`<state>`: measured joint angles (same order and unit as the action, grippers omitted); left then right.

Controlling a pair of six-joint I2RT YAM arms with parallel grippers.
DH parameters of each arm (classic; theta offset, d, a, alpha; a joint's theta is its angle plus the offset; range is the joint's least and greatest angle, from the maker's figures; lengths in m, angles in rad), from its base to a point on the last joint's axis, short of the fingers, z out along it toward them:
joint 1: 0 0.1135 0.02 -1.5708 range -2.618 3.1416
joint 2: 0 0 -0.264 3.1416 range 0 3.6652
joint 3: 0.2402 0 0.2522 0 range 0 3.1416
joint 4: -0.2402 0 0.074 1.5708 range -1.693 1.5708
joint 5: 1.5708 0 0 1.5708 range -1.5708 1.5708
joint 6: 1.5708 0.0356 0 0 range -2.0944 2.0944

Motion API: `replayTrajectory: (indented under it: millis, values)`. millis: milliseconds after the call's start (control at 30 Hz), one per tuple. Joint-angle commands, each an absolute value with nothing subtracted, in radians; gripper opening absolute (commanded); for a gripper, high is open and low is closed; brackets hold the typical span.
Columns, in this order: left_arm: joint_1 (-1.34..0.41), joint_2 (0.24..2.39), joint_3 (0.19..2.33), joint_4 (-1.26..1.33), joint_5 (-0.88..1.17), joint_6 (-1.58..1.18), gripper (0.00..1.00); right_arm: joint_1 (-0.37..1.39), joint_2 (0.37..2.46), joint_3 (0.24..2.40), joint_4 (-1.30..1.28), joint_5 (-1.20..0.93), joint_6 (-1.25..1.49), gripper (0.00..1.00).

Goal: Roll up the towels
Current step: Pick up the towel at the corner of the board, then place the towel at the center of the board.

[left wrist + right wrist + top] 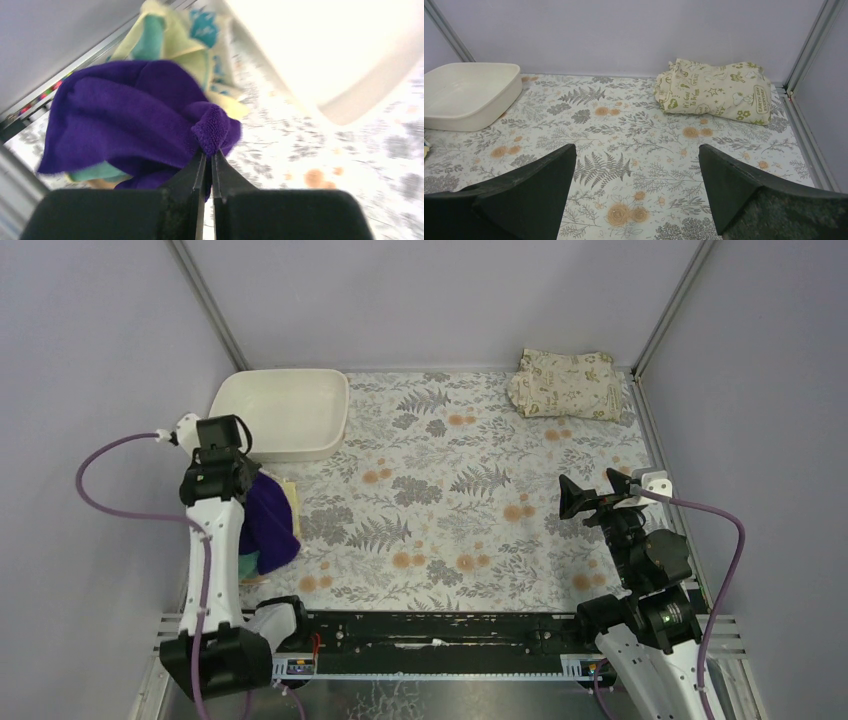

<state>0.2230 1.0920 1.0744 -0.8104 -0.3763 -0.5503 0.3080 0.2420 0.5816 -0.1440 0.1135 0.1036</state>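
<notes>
Left wrist view: the left gripper [208,152] pinches a bunched fold of the purple towel [120,115], likely soft and floppy and best taken by a corner, heaped over the yellow towel [185,47] beside the white tub [350,75], while the right gripper [636,150] stands spread and empty.

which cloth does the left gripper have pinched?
The plain dark purple towel: the left gripper is shut on a fold of it. The pale yellow towel lies beneath, ungripped.
</notes>
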Motion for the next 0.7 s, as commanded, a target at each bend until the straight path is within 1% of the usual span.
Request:
replayTrajectory:
  millis: [0, 200, 367, 433, 467, 533, 667]
  values:
    - [0.228, 0.985, 1.174, -0.841, -0.197, -0.568, 0.01, 0.319, 0.237, 0.58, -0.089, 0.124, 0.087, 0.99]
    - [0.195, 0.941, 1.273, -0.824, 0.092, -0.634, 0.0, 0.32, 0.241, 0.583, -0.09, 0.114, 0.088, 0.99]
    - [0.032, 0.926, 1.311, -0.717, 0.176, -0.739, 0.0, 0.32, 0.232, 0.586, -0.093, 0.12, 0.082, 0.99]
    - [-0.07, 0.936, 1.31, -0.639, 0.173, -0.785, 0.0, 0.32, 0.229, 0.585, -0.087, 0.121, 0.083, 0.99]
    - [-0.151, 0.948, 1.311, -0.605, 0.154, -0.8, 0.0, 0.32, 0.229, 0.586, -0.085, 0.121, 0.082, 0.99]
    - [-0.297, 0.983, 1.327, -0.545, 0.091, -0.813, 0.0, 0.32, 0.23, 0.586, -0.086, 0.119, 0.081, 0.99]
    - [-0.528, 1.091, 1.37, -0.452, -0.01, -0.785, 0.0, 0.321, 0.235, 0.589, -0.089, 0.12, 0.079, 0.99]
